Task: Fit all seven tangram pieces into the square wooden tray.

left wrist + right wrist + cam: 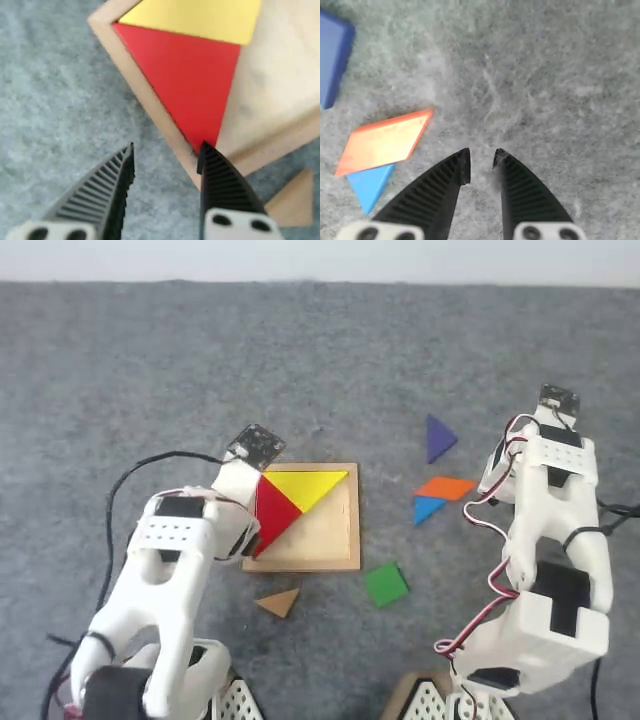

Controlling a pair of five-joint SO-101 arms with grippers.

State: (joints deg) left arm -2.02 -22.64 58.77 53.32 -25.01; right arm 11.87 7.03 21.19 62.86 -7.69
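Note:
The square wooden tray [335, 550] lies mid-table with a yellow triangle [305, 484] and a red triangle [272, 512] inside it. My left gripper [167, 155] hangs open over the tray's left rim [150, 102], one fingertip [206, 149] at the red triangle's [192, 82] corner. Loose on the carpet are a wooden triangle [279, 601], a green square [386, 584], a purple triangle [438, 436], an orange parallelogram [446, 488] and a light blue triangle [427, 509]. My right gripper [481, 160] is mostly shut above bare carpet beside the orange parallelogram [382, 142] and blue triangle [370, 186].
Grey carpet covers the table. The near-right diagonal half of the tray floor [280, 95] is bare wood. A wooden triangle [292, 200] lies just off the tray's corner. Cables trail from both arms. Two white bases stand at the near edge.

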